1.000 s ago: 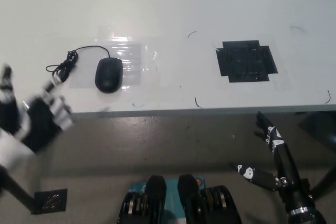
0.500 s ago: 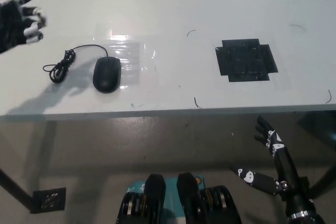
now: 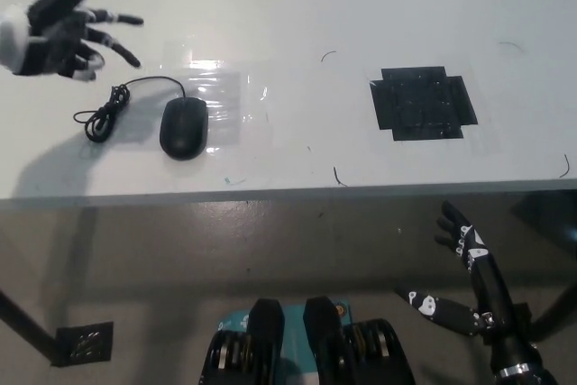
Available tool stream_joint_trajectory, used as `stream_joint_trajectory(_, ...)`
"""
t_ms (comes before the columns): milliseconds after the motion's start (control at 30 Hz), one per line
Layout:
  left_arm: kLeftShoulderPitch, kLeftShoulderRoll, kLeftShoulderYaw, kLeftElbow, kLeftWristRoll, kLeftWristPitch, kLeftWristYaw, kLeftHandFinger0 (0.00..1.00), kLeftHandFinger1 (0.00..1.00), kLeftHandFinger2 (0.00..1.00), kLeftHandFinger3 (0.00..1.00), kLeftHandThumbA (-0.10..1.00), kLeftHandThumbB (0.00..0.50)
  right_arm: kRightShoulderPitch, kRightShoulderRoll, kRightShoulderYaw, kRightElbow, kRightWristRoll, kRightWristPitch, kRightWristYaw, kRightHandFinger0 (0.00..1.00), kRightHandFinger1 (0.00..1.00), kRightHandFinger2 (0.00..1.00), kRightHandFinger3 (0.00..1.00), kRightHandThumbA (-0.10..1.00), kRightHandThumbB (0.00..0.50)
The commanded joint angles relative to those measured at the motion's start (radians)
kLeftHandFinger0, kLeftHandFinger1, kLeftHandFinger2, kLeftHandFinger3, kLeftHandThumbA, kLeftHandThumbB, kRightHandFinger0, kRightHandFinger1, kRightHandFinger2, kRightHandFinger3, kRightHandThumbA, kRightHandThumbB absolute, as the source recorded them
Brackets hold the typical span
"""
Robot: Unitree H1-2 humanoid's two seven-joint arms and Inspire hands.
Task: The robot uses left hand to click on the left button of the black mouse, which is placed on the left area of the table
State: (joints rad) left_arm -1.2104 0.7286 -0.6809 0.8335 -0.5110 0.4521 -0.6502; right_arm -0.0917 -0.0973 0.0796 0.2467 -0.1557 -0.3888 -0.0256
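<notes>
The left hand (image 3: pixel 56 26) hangs over the far-left part of the white table (image 3: pixel 297 6), its fingers (image 3: pixel 115 17) spread apart and grasping nothing. It sits up and to the left of the black mouse (image 3: pixel 184 127), well apart from it and not touching. The mouse lies on the left area of the table, near the front edge, on a clear plastic sheet (image 3: pixel 221 96). Its thin cable (image 3: pixel 101 116) curves off to the left and ends in a small coil just beside it. Further right, a black tape patch (image 3: pixel 422 103) is stuck flat on the tabletop. At the lower right, below the table's edge, the right hand (image 3: pixel 458 233) rests with its fingers loose and apart, empty.
</notes>
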Motion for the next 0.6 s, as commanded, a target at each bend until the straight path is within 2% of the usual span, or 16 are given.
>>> stream_joint_trajectory(0, -0.224, -0.049, -0.123, 0.194, 0.315, -0.109, -0.156, 0.00, 0.23, 0.67, 1.00, 1.00, 0.355, -0.007, -0.020, -0.013, -0.056, 0.000, -0.030, 0.003, 0.84, 0.93, 1.00, 1.00, 1.00, 0.117)
stream_joint_trajectory(133, -0.246, -0.093, -0.175, 0.271, 0.375, -0.144, -0.175, 0.00, 0.28, 0.68, 1.00, 1.00, 0.380, -0.009, -0.024, -0.011, -0.056, 0.002, -0.028, 0.008, 0.83, 0.93, 1.00, 1.00, 1.00, 0.135)
stream_joint_trajectory(167, -0.250, -0.112, -0.190, 0.290, 0.394, -0.151, -0.174, 0.00, 0.24, 0.60, 1.00, 1.00, 0.403, -0.009, -0.025, -0.011, -0.055, 0.002, -0.027, 0.009, 0.83, 0.92, 1.00, 1.00, 1.00, 0.141)
stream_joint_trajectory(200, -0.255, -0.133, -0.208, 0.314, 0.415, -0.156, -0.175, 0.00, 0.24, 0.59, 1.00, 1.00, 0.433, -0.009, -0.026, -0.010, -0.058, 0.001, -0.024, 0.011, 0.83, 0.92, 1.00, 1.00, 1.00, 0.141)
stream_joint_trajectory(333, -0.266, -0.183, -0.236, 0.382, 0.458, -0.168, -0.186, 0.00, 0.18, 0.48, 1.00, 1.00, 0.446, -0.007, -0.025, -0.006, -0.062, 0.001, -0.016, 0.014, 0.83, 0.92, 1.00, 1.00, 1.00, 0.139)
stream_joint_trajectory(467, -0.277, -0.224, -0.222, 0.437, 0.479, -0.200, -0.200, 0.00, 0.20, 0.49, 0.98, 1.00, 0.458, -0.007, -0.028, -0.006, -0.066, -0.001, -0.015, 0.015, 0.82, 0.92, 1.00, 1.00, 1.00, 0.148)
stream_joint_trajectory(500, -0.284, -0.240, -0.216, 0.459, 0.490, -0.207, -0.217, 0.00, 0.27, 0.52, 1.00, 1.00, 0.489, -0.007, -0.029, -0.006, -0.066, -0.002, -0.011, 0.015, 0.82, 0.91, 1.00, 1.00, 1.00, 0.155)
stream_joint_trajectory(533, -0.287, -0.244, -0.220, 0.461, 0.503, -0.221, -0.219, 0.06, 0.33, 0.58, 1.00, 1.00, 0.484, -0.008, -0.029, -0.006, -0.065, -0.001, -0.012, 0.016, 0.82, 0.91, 1.00, 1.00, 1.00, 0.153)
stream_joint_trajectory(567, -0.297, -0.256, -0.220, 0.468, 0.522, -0.244, -0.227, 0.05, 0.32, 0.58, 1.00, 1.00, 0.474, -0.008, -0.030, -0.005, -0.065, -0.003, -0.014, 0.015, 0.82, 0.91, 1.00, 1.00, 1.00, 0.145)
